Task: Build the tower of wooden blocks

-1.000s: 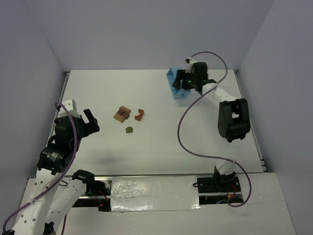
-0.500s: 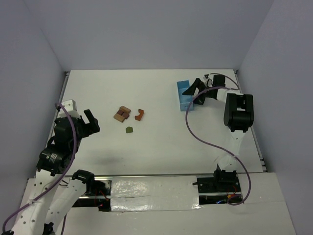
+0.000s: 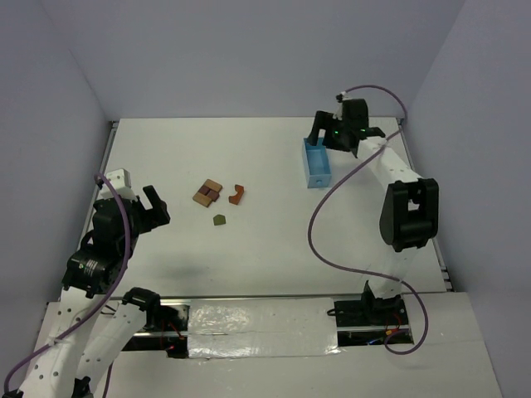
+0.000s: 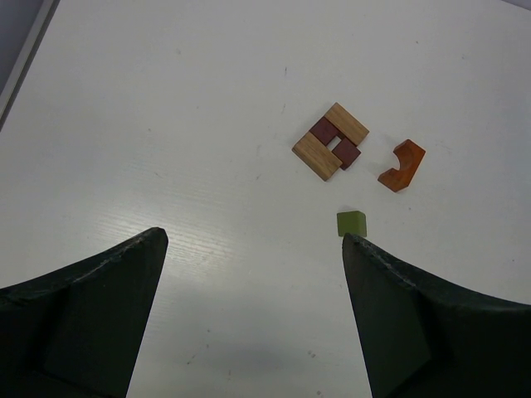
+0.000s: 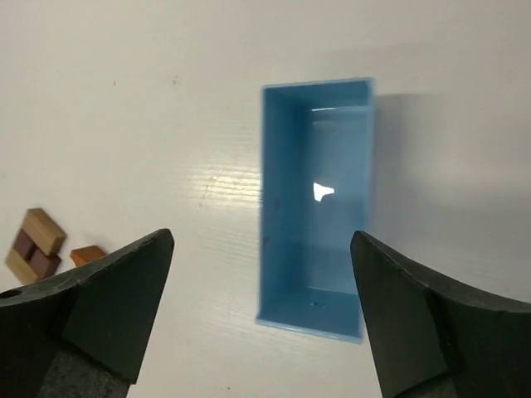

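The right gripper (image 5: 261,240) has just let go of the blue box (image 5: 315,207) and hangs open above it, the left gripper (image 4: 253,239) open too, while the wood blocks (image 3: 207,192) lie loose mid-table, nothing stacked yet.

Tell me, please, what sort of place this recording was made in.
Most likely a robotics lab test cell: a white table boxed in by plain pale walls, a left arm and right arm mounted at its near edge, and only small props, the wood blocks and a light blue box.
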You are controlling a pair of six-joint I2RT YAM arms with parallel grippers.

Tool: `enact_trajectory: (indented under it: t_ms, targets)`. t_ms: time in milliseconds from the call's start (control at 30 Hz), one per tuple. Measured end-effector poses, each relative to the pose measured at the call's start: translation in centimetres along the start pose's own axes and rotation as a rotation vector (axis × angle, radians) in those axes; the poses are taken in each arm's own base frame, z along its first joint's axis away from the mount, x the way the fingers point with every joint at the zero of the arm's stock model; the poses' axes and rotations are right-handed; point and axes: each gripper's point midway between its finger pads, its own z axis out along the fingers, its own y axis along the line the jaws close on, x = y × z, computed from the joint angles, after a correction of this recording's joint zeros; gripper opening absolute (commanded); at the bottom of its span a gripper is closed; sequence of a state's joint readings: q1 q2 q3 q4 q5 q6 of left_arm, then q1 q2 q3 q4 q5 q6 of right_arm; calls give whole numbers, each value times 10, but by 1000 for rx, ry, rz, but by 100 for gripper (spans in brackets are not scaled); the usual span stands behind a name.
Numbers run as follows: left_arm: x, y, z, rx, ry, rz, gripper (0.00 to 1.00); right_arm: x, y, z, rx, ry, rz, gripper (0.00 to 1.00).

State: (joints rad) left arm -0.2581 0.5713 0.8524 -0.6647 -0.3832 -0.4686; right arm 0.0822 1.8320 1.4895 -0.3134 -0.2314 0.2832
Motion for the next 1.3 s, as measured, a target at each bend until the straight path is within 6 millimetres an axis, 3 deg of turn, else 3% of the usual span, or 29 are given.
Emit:
enact_trajectory:
  t_ms: [100,200,367,467,500,633,700,833,1000,1167,1300]
  targets:
    - [0,0,0,1,0,0,100,12,31,15,53,30,-106,73]
    - [0,0,0,1,0,0,99,37,41,33,111,94,-171,69]
    - [0,-1,0,2,1,1,99,72,15,58,245,211,-227,60]
    - [0,-1,0,3,1,1,99,76,3,72,299,242,-252,43]
    - [0,-1,0,3,0,1,99,76,1,75,307,247,-260,23]
    - [0,-1,-2,11,-5,0,99,74,-10,88,331,269,-290,7]
    - [-1,-2,-3,14,-9,-1,100,73,-13,89,332,280,-307,5]
    - [-1,-3,-4,23,-10,0,100,43,-49,82,349,271,-278,4]
    - [0,-6,-4,34,-8,4,99,-13,-137,73,430,213,-219,3]
    - [4,-8,0,31,14,13,100,-20,-217,50,481,247,-185,4]
    - [11,-10,9,20,57,31,99,-23,-239,56,470,261,-196,9]
